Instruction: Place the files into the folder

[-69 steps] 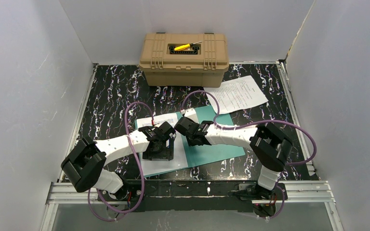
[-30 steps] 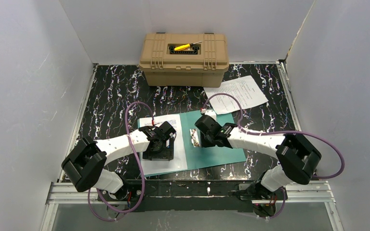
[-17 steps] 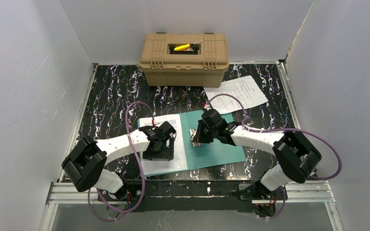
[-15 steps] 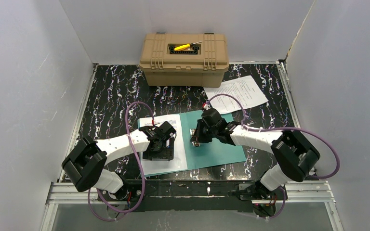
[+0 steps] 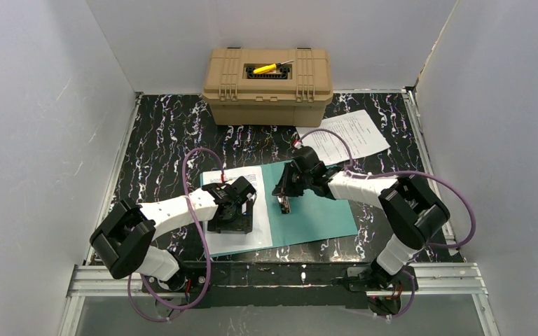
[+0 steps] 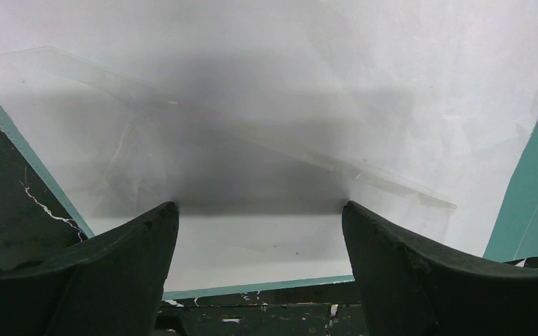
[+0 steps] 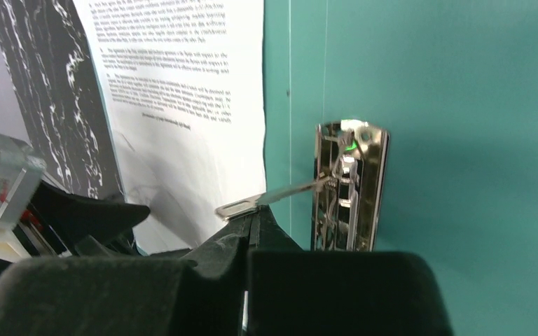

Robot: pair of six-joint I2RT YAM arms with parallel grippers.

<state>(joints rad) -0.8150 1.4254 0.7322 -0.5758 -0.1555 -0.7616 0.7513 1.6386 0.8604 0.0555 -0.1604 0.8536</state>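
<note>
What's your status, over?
Left gripper open, down on one sheet in folder. Right gripper shut at clip lever. Other sheet out on table.

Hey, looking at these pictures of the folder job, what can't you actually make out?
- Print on the loose sheet: too small to read in the top view.
- Yellow thing on the tan box: too small to identify, top view.
- What is inside that box: its lid is shut.
- Whether the right hand pinches the clip lever: the lever's end shows at its fingertips, but not whether they grip it, right wrist view.
</note>
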